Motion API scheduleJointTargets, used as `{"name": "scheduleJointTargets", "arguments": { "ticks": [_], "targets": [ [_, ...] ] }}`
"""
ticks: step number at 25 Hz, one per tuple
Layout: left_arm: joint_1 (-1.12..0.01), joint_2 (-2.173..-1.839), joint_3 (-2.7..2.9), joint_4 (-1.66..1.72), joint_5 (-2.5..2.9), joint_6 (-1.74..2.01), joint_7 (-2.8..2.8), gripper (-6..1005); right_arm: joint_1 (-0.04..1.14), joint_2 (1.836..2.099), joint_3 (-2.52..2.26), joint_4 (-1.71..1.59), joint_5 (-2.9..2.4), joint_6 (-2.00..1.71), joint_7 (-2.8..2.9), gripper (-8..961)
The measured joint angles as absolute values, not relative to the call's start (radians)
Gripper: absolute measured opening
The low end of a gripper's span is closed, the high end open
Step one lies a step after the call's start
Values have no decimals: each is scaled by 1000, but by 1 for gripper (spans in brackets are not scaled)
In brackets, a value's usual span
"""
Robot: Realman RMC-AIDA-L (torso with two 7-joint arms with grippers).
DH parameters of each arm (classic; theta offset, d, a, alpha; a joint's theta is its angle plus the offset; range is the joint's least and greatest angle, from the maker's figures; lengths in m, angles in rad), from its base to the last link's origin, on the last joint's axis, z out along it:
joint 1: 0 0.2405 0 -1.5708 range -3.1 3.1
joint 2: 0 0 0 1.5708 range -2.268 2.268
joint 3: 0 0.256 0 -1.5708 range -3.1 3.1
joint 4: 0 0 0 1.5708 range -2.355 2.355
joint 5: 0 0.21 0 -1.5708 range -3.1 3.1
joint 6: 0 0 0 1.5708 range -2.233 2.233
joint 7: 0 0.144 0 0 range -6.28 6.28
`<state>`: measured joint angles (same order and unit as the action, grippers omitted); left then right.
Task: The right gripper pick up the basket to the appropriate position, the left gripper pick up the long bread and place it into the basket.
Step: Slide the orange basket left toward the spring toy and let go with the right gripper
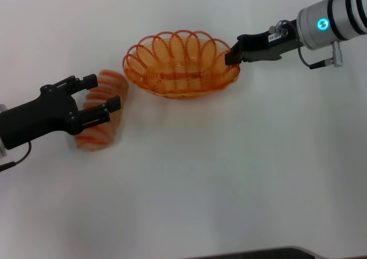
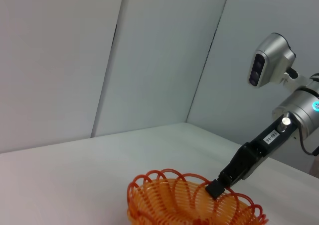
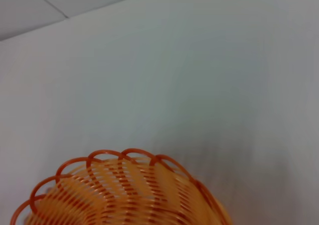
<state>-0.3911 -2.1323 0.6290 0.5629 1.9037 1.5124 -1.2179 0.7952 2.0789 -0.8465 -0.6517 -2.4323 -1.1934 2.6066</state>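
Observation:
The orange wire basket [image 1: 178, 75] sits at the back middle of the white table. My right gripper [image 1: 232, 57] is shut on the basket's right rim; the left wrist view shows that claw [image 2: 217, 187] pinching the rim of the basket [image 2: 169, 200]. The right wrist view shows the basket's weave and scalloped edge [image 3: 124, 195]. The long bread [image 1: 94, 134], tan with orange stripes, lies left of the basket. My left gripper [image 1: 102, 94] is open over the bread's upper half, both fingers reaching in from the left, and hides part of it.
The white table [image 1: 229, 173] stretches in front of and to the right of the basket. Grey wall panels [image 2: 149, 60] stand behind the table. A dark edge [image 1: 258, 253] shows at the table's near side.

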Motion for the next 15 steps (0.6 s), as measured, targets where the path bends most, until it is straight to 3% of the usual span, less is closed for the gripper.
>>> {"name": "scheduleJointTargets", "arguments": {
  "ticks": [10,15],
  "targets": [
    [-389,-2128,629,563,1904,1523,-1218,826,782,2070,-841,-619,-2358,-1205,2605,130],
    [-386,-2126,629,563,1904,1523,-1218,826,755,2059,-840,-622,-2298,-1238,2597,355]
  ]
}}
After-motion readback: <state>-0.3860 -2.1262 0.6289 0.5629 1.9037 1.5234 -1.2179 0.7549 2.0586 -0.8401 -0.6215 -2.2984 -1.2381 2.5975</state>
